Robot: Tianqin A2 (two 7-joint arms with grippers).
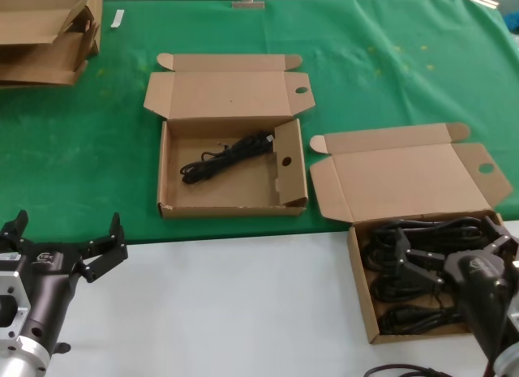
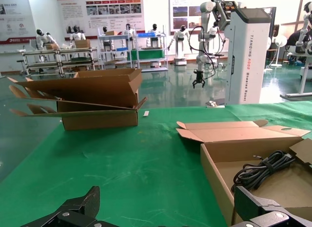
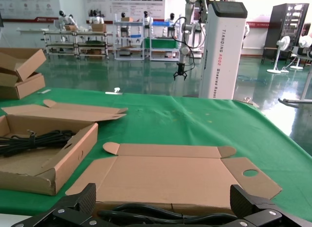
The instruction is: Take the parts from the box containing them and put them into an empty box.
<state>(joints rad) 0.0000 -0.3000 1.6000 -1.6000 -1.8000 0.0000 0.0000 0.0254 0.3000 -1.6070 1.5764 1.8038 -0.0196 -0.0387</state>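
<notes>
In the head view, the left claw (image 1: 63, 236) hangs over the white front edge of the desk (image 1: 243, 304), its fingers spread wide with nothing between them. The right claw (image 1: 454, 251) hovers above the box containing the parts (image 1: 362, 288), its black fingers wide apart over the black cable bundles (image 1: 413, 312). On the green cloth (image 1: 365, 77) farther back, the other box (image 1: 231, 162), with its holed upright inner flap (image 1: 285, 161), holds one coiled cable (image 1: 227, 156). A stack of open cardboard boxes (image 1: 49, 32) lies at the far left corner.

In the left wrist view, the left claw's fingertips (image 2: 85, 205) stand well apart and hold nothing, near the box with the single cable (image 2: 263, 169). A white machine (image 2: 246, 51) behind reads "TIANQING ADD2".

In the right wrist view, the right claw's fingers (image 3: 80, 202) are spread over cables (image 3: 161, 216), before the open lid (image 3: 170, 175). The same lettering shows on the white cabinet (image 3: 222, 46).
</notes>
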